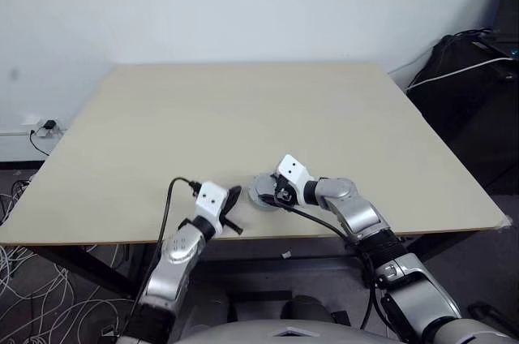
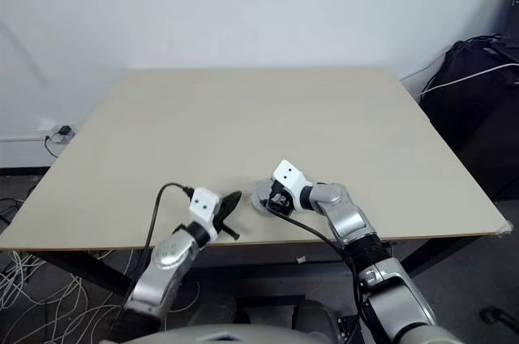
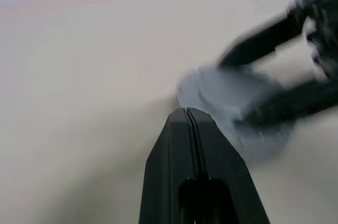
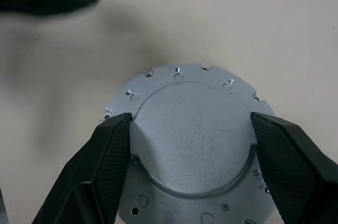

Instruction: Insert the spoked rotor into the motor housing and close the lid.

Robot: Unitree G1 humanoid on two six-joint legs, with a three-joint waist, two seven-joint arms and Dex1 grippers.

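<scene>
The lid (image 4: 193, 145) is pale grey metal with a matt, faintly scratched face and small drilled holes round its flange. The right hand (image 4: 191, 152) has black fingers (image 4: 108, 155) with finely textured pads. The surface (image 1: 243, 117) looks smooth, matt and beige.

Table (image 1: 243, 117) is pale beige, plain, no pattern. Lid (image 4: 193, 145) is matte silvery-grey with faint scratches, small drilled holes dotted round its flange. Right gripper (image 4: 190, 160) fingers (image 4: 105, 155) are black with fine cross-hatch texture on the pads. Left gripper (image 3: 190, 115) is smooth black. Both wrist blocks white. Wall (image 1: 243, 3) is pale bluish-white.
</scene>
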